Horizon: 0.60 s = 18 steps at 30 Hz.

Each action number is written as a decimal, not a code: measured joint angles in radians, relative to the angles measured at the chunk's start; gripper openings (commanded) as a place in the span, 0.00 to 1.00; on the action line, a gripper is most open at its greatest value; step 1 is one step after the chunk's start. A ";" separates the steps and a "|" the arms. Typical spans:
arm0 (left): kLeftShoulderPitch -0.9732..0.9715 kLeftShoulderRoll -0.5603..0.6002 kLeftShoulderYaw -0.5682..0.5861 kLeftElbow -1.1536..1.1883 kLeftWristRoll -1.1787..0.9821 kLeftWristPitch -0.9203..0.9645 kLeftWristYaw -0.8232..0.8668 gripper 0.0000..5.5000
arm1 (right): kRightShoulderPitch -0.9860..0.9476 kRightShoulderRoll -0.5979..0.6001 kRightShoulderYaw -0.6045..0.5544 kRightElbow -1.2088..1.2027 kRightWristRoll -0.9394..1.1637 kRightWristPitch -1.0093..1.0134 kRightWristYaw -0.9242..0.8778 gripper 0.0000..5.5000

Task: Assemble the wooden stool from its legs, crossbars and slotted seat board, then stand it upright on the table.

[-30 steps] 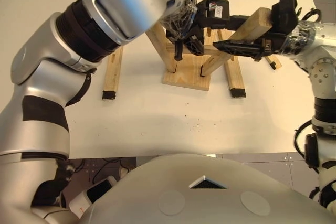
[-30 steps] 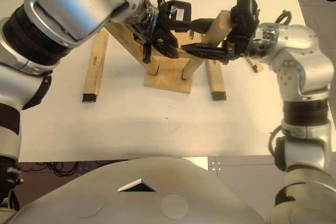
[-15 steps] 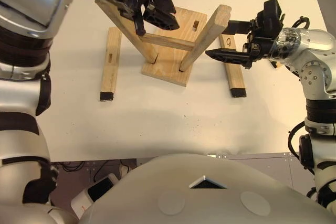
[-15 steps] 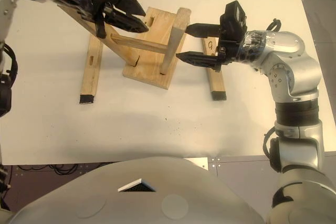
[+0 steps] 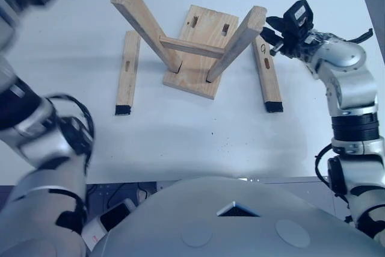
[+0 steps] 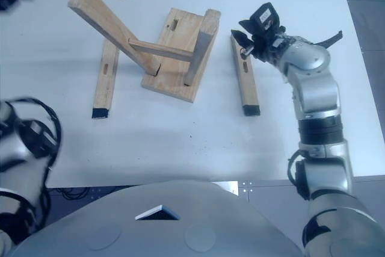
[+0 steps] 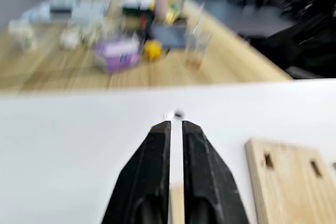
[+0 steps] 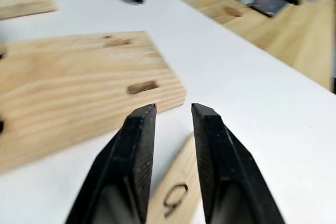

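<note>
The stool is sitting half built: the seat board is lying flat with two legs and a crossbar standing in it, two more legs are waiting loose on either side of it, the right gripper, slightly parted, is hovering empty just right of it, and the left gripper, nearly closed and empty, is hanging well to its left.

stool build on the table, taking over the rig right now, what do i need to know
The left gripper: fingers shut, holding nothing, above the table.
The right gripper: fingers open, empty, over the far end of the right loose leg.
The seat board lies flat with the left fitted leg and right fitted leg slotted in, joined by a crossbar. The left loose leg lies flat beside it.
Done: two legs and a crossbar fitted.
Left: fit both loose legs into the free slots, then stand the stool upright.
</note>
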 measured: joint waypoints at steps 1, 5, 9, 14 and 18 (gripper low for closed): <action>0.087 -0.106 -0.047 -0.054 -0.001 0.054 0.039 0.00 | 0.000 0.038 0.039 -0.055 -0.012 0.062 -0.025 0.09; 0.127 -0.302 -0.095 -0.112 0.004 0.030 0.150 0.00 | -0.013 0.074 0.159 -0.144 -0.046 0.220 -0.045 0.00; 0.118 -0.330 -0.083 0.093 0.038 -0.183 0.209 0.00 | -0.087 0.108 0.256 -0.148 -0.063 0.272 -0.018 0.00; 0.002 -0.271 -0.104 0.394 0.081 -0.437 0.232 0.00 | -0.207 0.197 0.375 -0.070 -0.091 0.273 0.025 0.00; -0.146 -0.219 -0.148 0.653 0.111 -0.624 0.225 0.00 | -0.300 0.303 0.452 -0.025 -0.100 0.245 0.059 0.00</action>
